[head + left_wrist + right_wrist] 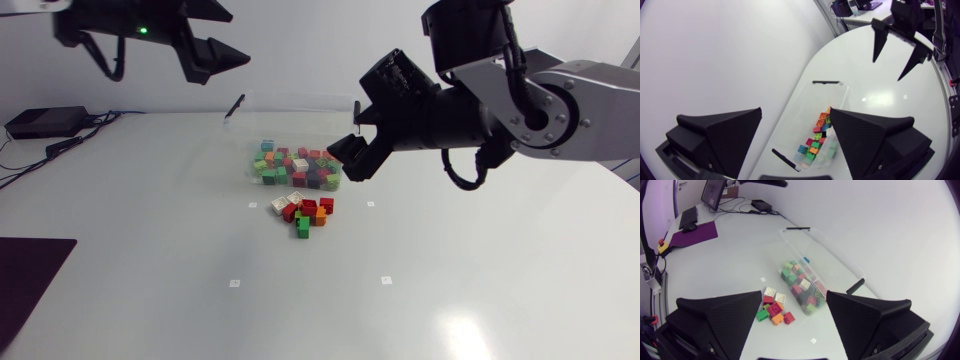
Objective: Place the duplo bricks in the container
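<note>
Right wrist view: duplo bricks (774,311) well ahead of spread fingers (722,322).

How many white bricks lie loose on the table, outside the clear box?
2: one white brick at the loose pile's edge, a second white brick right beside it; others may be hidden.

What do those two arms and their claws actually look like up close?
The right arm has silver-grey shells, black round joints and looping black cables. The left arm shows black, with a small green light. The left gripper and right gripper are matte black, each with two broad wedge fingers tapering to points.
</note>
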Tool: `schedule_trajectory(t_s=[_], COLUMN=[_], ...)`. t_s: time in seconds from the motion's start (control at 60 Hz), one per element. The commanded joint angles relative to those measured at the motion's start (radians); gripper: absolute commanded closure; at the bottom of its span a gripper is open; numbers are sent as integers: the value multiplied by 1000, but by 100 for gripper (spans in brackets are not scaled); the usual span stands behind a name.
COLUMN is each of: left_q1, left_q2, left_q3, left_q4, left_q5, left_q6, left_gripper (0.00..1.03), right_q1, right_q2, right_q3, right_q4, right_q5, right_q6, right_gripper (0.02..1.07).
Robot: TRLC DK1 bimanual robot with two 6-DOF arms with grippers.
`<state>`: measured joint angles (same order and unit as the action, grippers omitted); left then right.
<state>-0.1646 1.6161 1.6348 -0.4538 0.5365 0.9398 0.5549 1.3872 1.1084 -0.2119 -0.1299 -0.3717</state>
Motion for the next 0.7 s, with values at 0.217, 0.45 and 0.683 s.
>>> schedule_trajectory(t_s=[0.217, 0.45, 0.683], left_q1=[22, -30, -56], left_q2=[-148, 18, 197], left_q3=[-388, -529, -543], left_q4=[-14, 44, 173], left_q5=[-9, -113, -162], left_q6=[-153, -208, -259], left_gripper=[9, 12, 12], right_q1=[16, 42, 66], right_q2=[-39, -53, -48], right_q3=[-71, -91, -127], right_q4=[2, 0, 17], right_q5=[3, 19, 33], right_q6=[-12, 4, 17], right_gripper=[14, 14, 14])
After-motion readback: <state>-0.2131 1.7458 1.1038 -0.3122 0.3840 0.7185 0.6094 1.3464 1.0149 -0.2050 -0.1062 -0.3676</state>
